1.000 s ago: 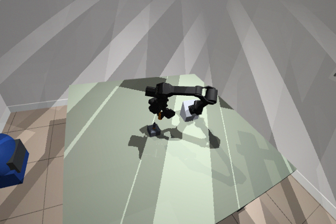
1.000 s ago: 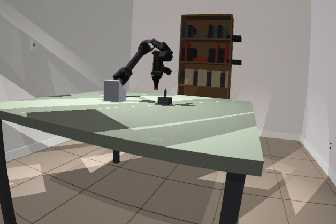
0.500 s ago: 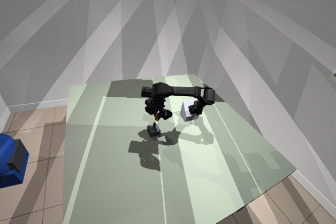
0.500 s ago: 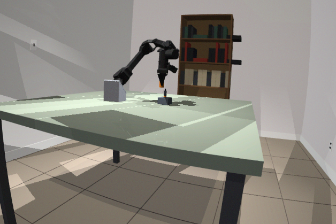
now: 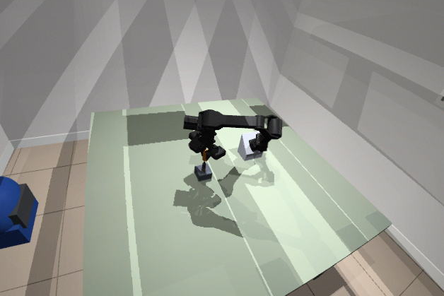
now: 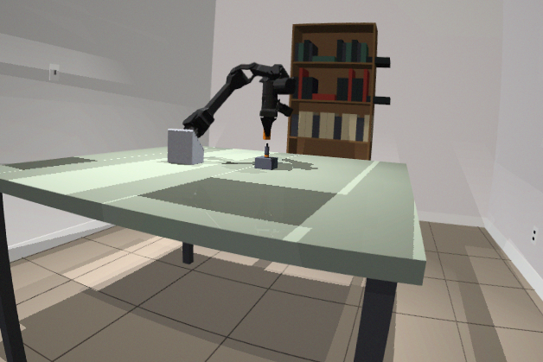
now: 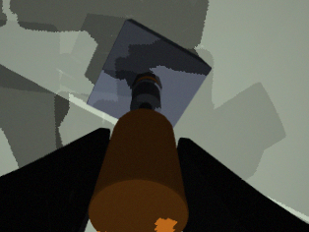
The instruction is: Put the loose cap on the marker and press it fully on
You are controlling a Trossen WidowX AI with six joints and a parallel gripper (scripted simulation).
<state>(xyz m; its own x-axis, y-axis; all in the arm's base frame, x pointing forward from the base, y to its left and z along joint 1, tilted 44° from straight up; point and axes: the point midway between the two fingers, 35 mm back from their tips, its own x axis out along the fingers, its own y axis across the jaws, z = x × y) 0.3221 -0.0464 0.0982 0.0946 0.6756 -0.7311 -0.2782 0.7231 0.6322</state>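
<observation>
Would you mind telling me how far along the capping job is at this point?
Done: the cap is off the table, clamped in the gripper. In hand: it hangs above the marker standing in the holder block, with a visible gap. Left: lower it on, press until seated, release and move the arm away.

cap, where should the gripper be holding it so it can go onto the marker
As now: the gripper clamps the orange cap across its round sides from above, open end down. That leaves its mouth free over the upright marker in the holder block.
</observation>
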